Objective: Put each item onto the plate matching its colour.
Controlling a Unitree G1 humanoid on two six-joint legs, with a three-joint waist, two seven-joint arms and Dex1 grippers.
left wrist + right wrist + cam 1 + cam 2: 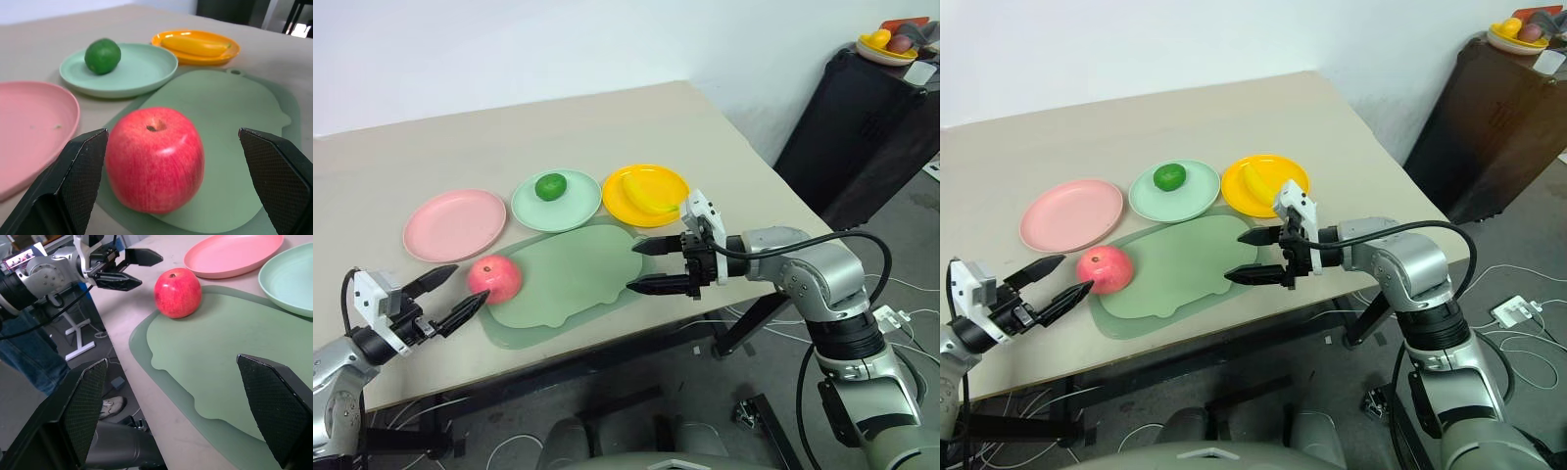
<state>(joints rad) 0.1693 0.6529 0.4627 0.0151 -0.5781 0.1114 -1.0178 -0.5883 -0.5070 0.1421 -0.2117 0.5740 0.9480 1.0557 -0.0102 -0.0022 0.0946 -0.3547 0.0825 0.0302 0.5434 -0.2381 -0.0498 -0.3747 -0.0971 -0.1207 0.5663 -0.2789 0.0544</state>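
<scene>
The pale green mat (570, 271) lies at the near edge of the table (509, 127), and everything reads off it. The red apple (495, 278) sits on the mat's left end, not on any plate. Just beside that end the left claw (452, 297) hangs level with its two black fingers spread wide, released, gripping nothing; in the head views one fingertip sits right at the apple's side, though contact cannot be confirmed. At the mat's opposite, right end the right claw (643, 266) hovers above the mat's edge, also released, fingers far apart and empty, pointing across toward the apple. Behind the mat stand three plates in a row: the pink plate (455, 224) beyond the left end, bare; the mint green plate (556, 200) touching the mat's far edge, carrying the dark green fruit (550, 186); the orange-yellow plate (645, 194) beyond the right end, holding the banana (646, 199).
</scene>
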